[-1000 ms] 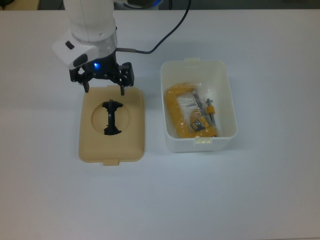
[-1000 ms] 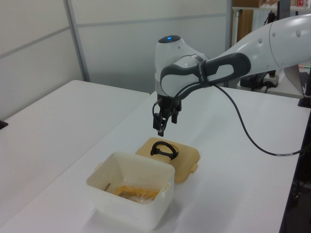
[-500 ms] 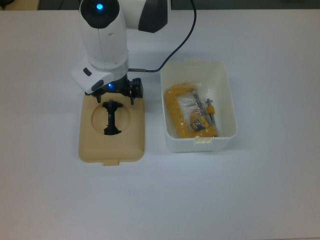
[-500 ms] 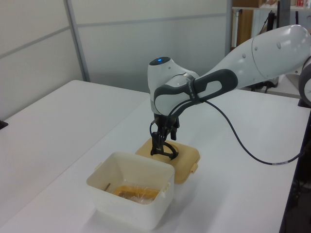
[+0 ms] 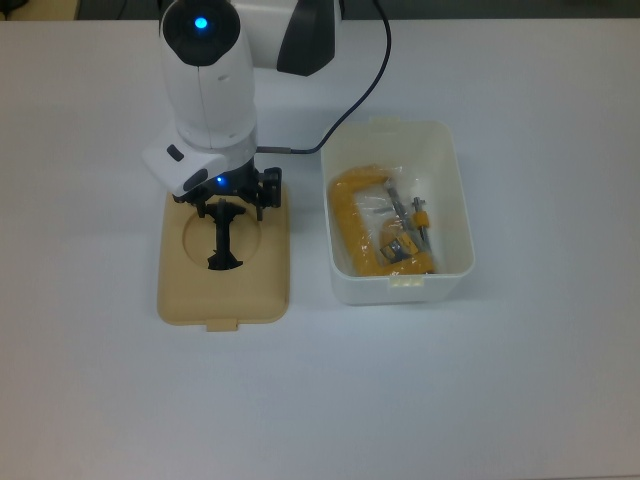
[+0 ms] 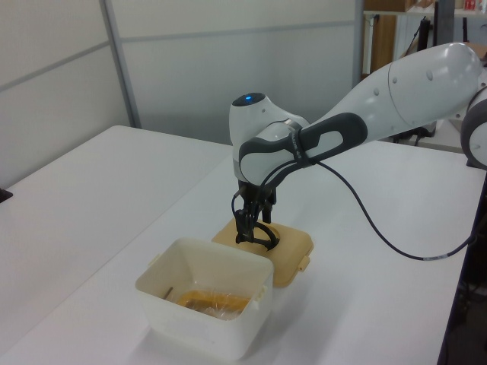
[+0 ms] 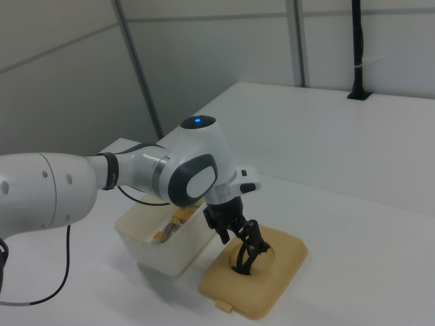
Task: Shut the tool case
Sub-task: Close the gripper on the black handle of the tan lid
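Robotics lab or test room: plain white laminate table [image 6: 91, 190], pale grey panelled partition walls with metal joint strips [image 6: 118, 68], white industrial robot arm [image 6: 396, 84] trailing a black cable [image 6: 373, 228], desks with equipment behind.

There is one white box [image 5: 455, 200], one beige lid [image 5: 260, 290] with one black handle [image 5: 222, 245], one yellow clamp [image 5: 352, 225], one robot arm [image 5: 205, 70] and one black cable [image 5: 350, 100].

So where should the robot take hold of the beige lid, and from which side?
Probably by the black handle in the lid's round recess, coming straight from above. The lid lies flat on the table, and the handle stands up, a thin bar the jaws can close across.
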### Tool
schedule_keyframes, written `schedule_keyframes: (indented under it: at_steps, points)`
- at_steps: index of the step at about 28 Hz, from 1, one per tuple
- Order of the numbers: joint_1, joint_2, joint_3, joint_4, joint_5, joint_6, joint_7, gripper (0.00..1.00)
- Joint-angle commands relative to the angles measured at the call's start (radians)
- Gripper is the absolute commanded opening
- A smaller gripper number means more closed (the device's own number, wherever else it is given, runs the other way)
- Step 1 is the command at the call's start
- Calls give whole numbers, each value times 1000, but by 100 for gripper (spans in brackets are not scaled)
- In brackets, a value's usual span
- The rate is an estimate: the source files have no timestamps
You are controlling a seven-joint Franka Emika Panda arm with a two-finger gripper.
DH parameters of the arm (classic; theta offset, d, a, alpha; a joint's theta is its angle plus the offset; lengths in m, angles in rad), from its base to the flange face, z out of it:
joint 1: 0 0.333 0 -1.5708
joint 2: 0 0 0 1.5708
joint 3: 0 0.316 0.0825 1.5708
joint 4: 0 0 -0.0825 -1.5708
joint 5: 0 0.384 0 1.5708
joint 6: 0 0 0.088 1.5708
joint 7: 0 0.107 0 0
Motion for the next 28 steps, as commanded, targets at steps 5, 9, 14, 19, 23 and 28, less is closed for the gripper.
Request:
schedule_keyframes:
  at_steps: [5, 9, 14, 19, 23, 28]
  points:
    - [-12, 30, -5, 50, -6, 14, -67, 74]
    - [-14, 28, -5, 53, -3, 14, -91, 55]
    - [-14, 28, -5, 53, -1, 12, -111, 27]
    - [-14, 28, -5, 52, -1, 10, -111, 21]
    - [-12, 28, -5, 50, -1, 10, -108, 11]
    - [-10, 28, -5, 50, -1, 9, -111, 0]
